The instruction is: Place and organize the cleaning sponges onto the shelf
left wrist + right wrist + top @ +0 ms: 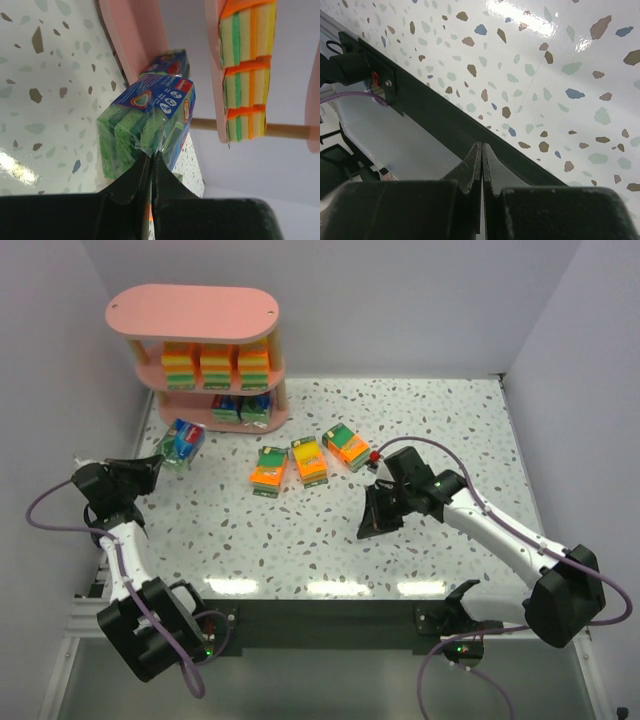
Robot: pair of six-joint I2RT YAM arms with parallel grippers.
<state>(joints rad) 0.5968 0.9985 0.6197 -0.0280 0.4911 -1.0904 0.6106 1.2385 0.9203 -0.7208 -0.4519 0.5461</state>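
Pink boards on light wooden posts make up the shelf (190, 312), which stands at the far left corner of the speckled table (300, 550). On its middle board three orange sponge packs (215, 365) stand side by side, and on the bottom board there are two blue-green packs (240, 408).

The left gripper (160, 464) is near the left edge, just in front of the shelf. It pinches the held pack (182, 443), also blue-green, by the edge of its plastic wrap, so the fingers are almost together. In the left wrist view the held pack (145, 125) is just beside the rim of the bottom board. I cannot tell if it touches the table.

Three loose orange packs (309, 460) lie in a slanted row near the middle of the table, toward the far edge, close to each other. The right gripper (370, 528) is over bare table toward the front edge, its fingers pressed together with nothing between them.
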